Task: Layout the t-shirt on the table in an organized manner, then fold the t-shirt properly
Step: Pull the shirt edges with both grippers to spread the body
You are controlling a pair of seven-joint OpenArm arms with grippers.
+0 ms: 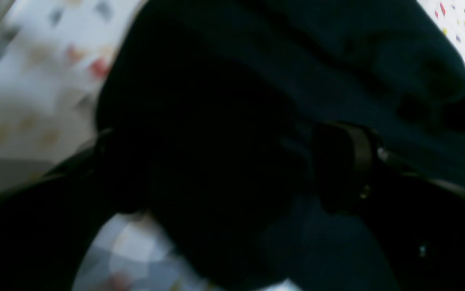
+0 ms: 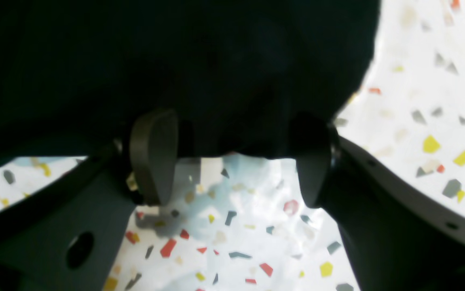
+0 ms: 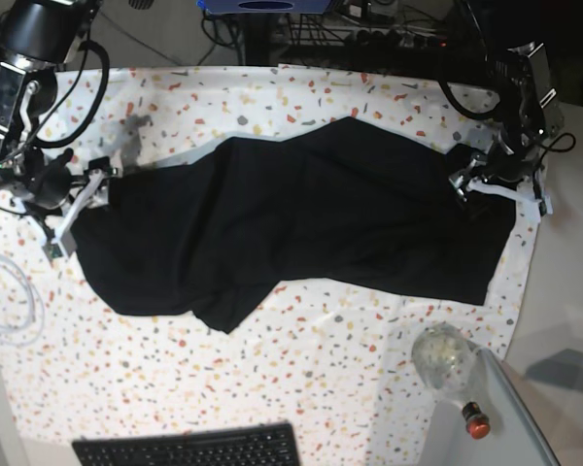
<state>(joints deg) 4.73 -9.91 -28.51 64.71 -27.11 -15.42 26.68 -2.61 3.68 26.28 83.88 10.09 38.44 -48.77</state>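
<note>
**Counting what is here**

There is 1 black t-shirt [image 3: 301, 218]. There is 1 table [image 3: 301, 369] with a speckled white cover. There are 2 grippers: 1 left gripper [image 3: 471, 181] and 1 right gripper [image 3: 89, 189]. There is 1 black keyboard [image 3: 189, 447] at the near edge. There is 1 clear bottle [image 3: 447, 367] with 1 red cap [image 3: 477, 424]. There is 1 white cable [image 3: 5, 291] lying in loops.

bright base view, wrist cams dim, blurry
</note>
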